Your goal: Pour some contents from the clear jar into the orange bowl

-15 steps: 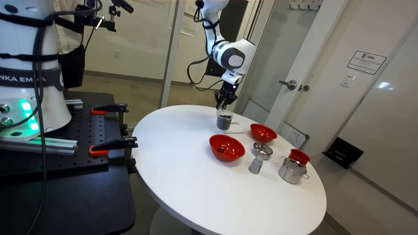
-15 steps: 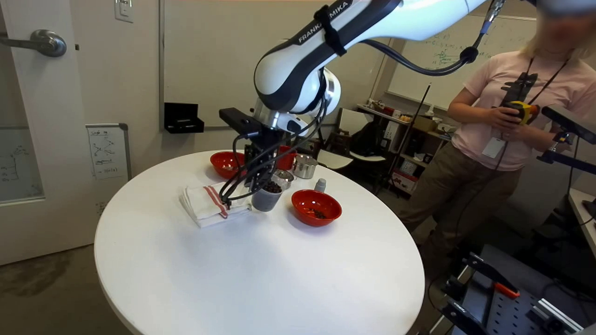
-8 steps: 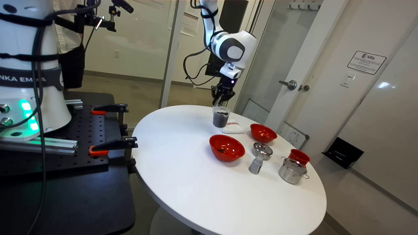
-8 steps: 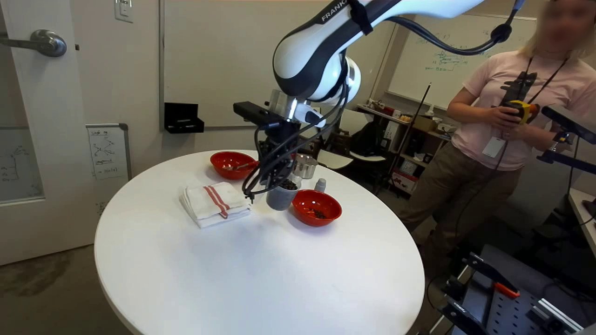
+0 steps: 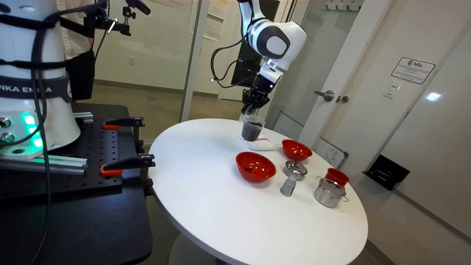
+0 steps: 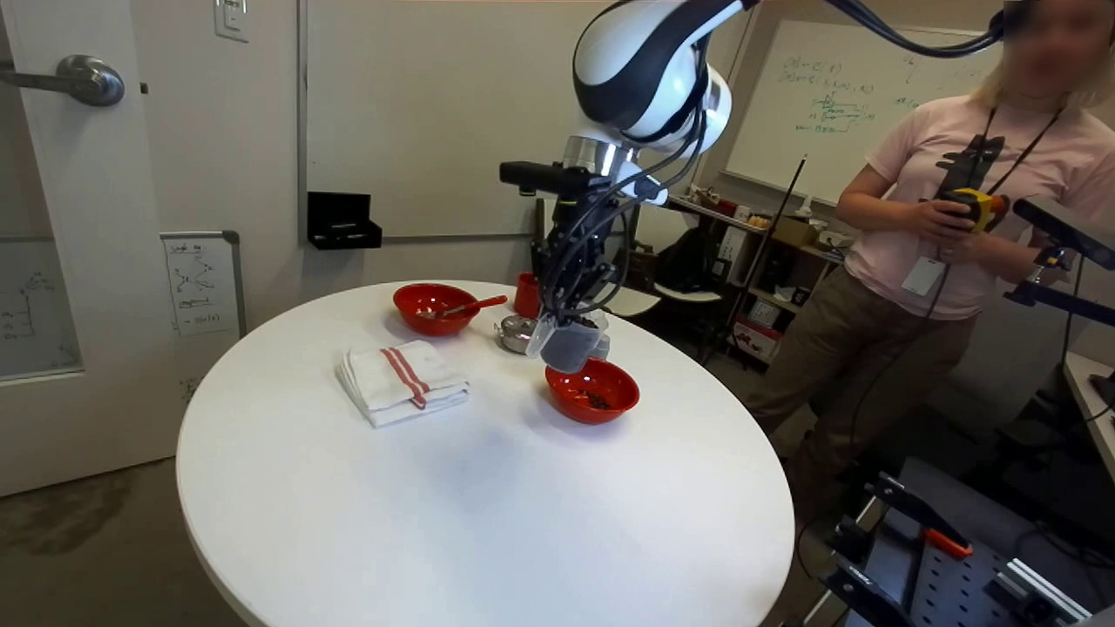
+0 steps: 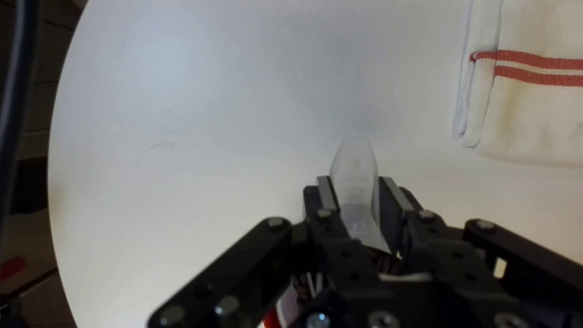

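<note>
Jar [image 6: 571, 348] aslant in end effector [image 7: 358, 196]

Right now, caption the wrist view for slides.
Black gripper clamping a clear jar's handle over a white table, red-striped white towel folded at upper right.

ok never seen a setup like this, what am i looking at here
This is a robot arm over a round white table, with a two-fingered hand. The wide pictures come from two cameras outside the robot, the close one from its wrist. The hand grips a clear jar by what looks like its handle. The jar is tilted and holds dark bits; a few more lie in the nearby red bowl. Also on the table: a folded cloth, another red bowl with a red-handled utensil, a red cup, a grey bottle and metal pots.
</note>
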